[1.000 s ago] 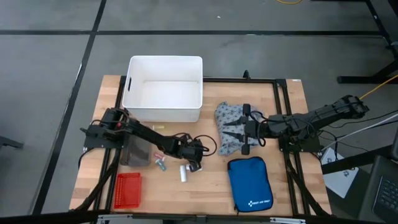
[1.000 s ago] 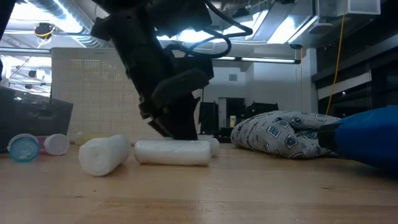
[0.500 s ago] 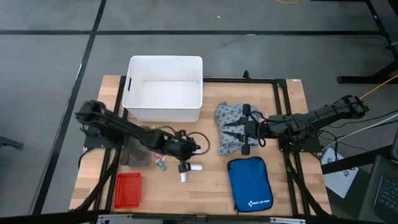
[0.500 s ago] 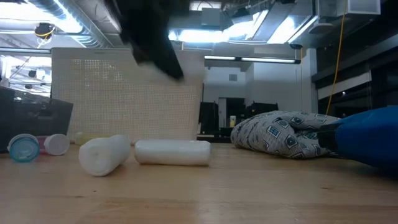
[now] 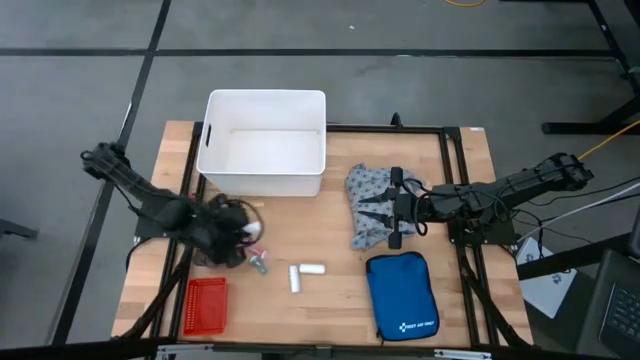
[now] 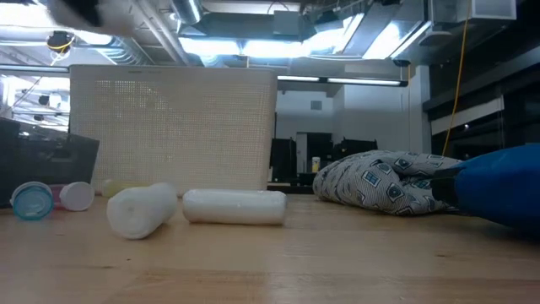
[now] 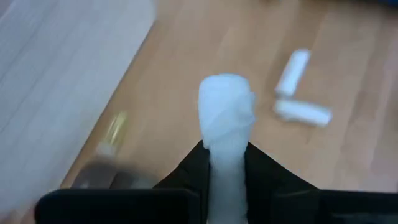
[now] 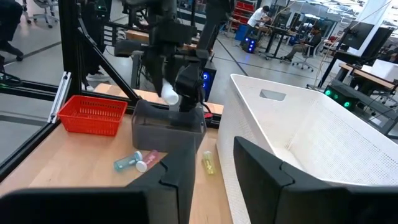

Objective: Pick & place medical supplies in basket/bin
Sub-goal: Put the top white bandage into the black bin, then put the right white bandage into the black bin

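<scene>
Pulled back toward the table's left, the left claw (image 5: 246, 232) (fingers clamped) grips a white roll (image 7: 226, 124) upright between them.

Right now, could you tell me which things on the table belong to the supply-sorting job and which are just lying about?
Part of the job:
- white roll held in the left gripper
- two white rolls on the table
- vials
- dotted garment, under the right gripper
- red basket

- blue zip pouch
- white tub
- dark grey box

Just lying about:
- nothing
</scene>
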`<state>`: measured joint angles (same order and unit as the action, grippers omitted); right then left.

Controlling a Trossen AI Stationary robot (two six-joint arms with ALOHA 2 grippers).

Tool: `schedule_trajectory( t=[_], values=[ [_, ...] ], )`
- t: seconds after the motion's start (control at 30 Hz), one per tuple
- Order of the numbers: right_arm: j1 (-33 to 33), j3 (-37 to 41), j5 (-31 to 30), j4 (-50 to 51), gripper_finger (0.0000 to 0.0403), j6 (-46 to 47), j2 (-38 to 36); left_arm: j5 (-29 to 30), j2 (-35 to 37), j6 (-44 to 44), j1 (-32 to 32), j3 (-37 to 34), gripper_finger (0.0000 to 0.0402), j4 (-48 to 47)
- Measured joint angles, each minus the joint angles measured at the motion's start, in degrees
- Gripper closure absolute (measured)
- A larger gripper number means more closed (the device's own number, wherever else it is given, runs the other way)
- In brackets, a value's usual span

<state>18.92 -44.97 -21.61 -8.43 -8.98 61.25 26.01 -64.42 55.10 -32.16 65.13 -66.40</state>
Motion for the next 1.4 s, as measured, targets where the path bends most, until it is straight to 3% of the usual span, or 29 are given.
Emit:
schedule_trajectory(
  t=[0.23,0.57,0.8,0.9,1.03,1.17,1.27,1.4],
  values=[
    [0.00,0.00,0.02,0.00,0.0292,-0.02,0.00,-0.71,3.12,18.13,-8.65,-7.30,0.0348,-8.10],
    [0.00,0.00,0.15,-0.02,0.0292,0.62,0.00,-1.64,3.69,34.23,-17.06,-19.30,0.0343,-8.21],
    [0.00,0.00,0.15,0.02,0.0286,0.62,0.00,-2.48,3.69,37.31,-19.26,-20.17,0.0266,-8.15],
    [0.00,0.00,0.15,0.02,0.0277,0.60,0.00,0.16,3.69,37.22,-19.24,-19.13,0.0229,-8.26],
    [0.00,0.00,0.15,0.02,0.0267,0.59,0.00,5.14,3.69,34.46,-19.13,-17.08,0.0199,-8.43],
    [0.00,0.00,0.13,0.02,0.0266,0.59,0.00,14.84,3.69,27.18,-18.10,-14.28,0.0191,-5.54],
    [0.00,0.00,0.13,0.02,0.0267,0.59,0.00,18.85,3.67,15.78,-15.27,-12.34,0.0190,2.32],
    [0.00,0.00,0.11,0.02,0.0267,0.59,0.00,15.18,0.70,-6.96,-9.24,-11.28,0.0193,17.39]
  ],
)
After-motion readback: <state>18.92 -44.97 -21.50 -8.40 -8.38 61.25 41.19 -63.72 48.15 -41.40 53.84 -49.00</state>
